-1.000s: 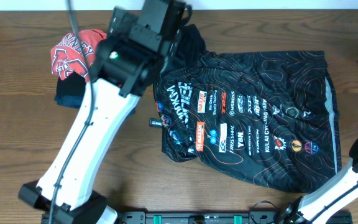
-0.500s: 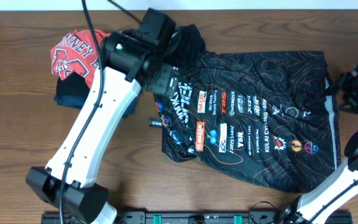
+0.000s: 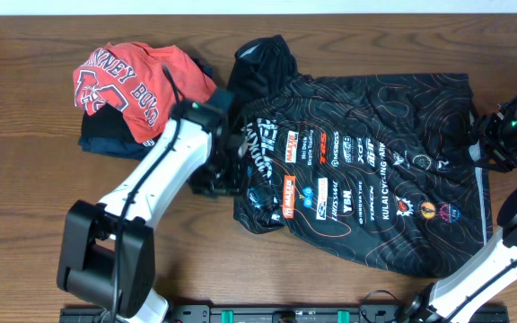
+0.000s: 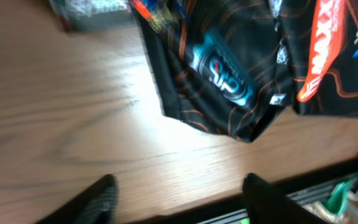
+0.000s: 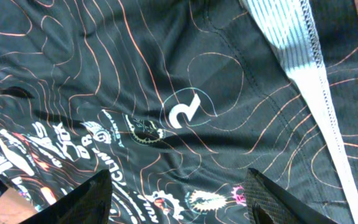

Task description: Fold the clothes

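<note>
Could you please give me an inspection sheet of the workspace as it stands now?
Surface: wooden table.
Job's things: black jersey spread open, logos up, left edge rumpled, not yet folded.
Clutter: red T-shirt lying on a navy garment, upper left.
Grippers: left gripper open over bare wood by the jersey's left edge; right gripper open above the jersey's right side.
Cables: thin black cable crossing the red T-shirt toward the left arm.
Surroundings: black rail with green parts at the near edge.

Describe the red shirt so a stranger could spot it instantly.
On the wooden table, look to the far left corner, where a small pile sits. The red T-shirt is crumpled on top of a folded navy garment. It is the only red cloth, with white lettering, unlike the large black jersey spread beside it.
</note>
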